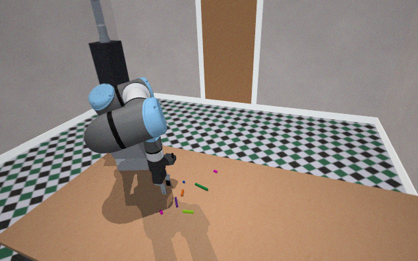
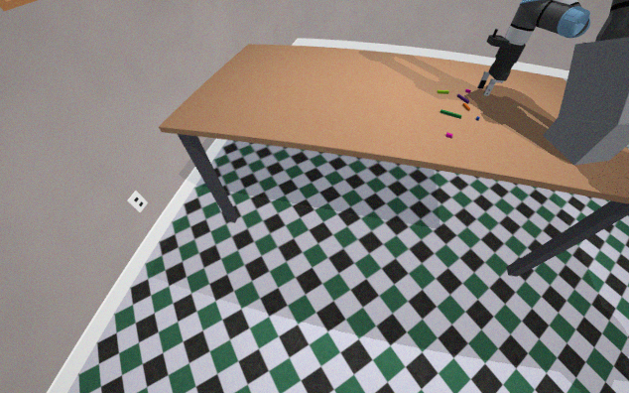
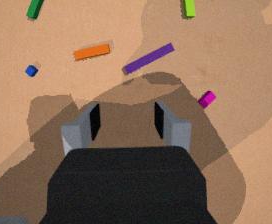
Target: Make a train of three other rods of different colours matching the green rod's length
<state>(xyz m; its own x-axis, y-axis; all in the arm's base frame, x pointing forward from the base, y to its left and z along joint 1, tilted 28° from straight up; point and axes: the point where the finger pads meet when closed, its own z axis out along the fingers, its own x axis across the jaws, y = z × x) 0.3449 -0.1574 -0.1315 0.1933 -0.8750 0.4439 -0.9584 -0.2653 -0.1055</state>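
Observation:
My gripper (image 1: 165,190) (image 2: 486,88) (image 3: 127,114) is open and empty, low over the wooden table (image 1: 273,214) (image 2: 313,89), with only bare table between the fingers. Just beyond the fingertips lie a purple rod (image 1: 176,202) (image 2: 462,98) (image 3: 148,59) and an orange rod (image 1: 182,192) (image 2: 466,106) (image 3: 92,51). A magenta rod (image 1: 161,212) (image 2: 467,91) (image 3: 207,99) lies to one side of the fingers, a blue rod (image 1: 183,181) (image 2: 477,118) (image 3: 31,71) to the other. Farther off lie the green rod (image 1: 201,186) (image 2: 450,114) and a lime rod (image 1: 188,211) (image 2: 442,91). All rods lie apart.
A second magenta rod (image 1: 215,171) (image 2: 448,135) lies alone beyond the green rod. The arm's grey base block (image 2: 605,99) stands on the table close behind the gripper. The arm casts a dark shadow on the table beside the rods.

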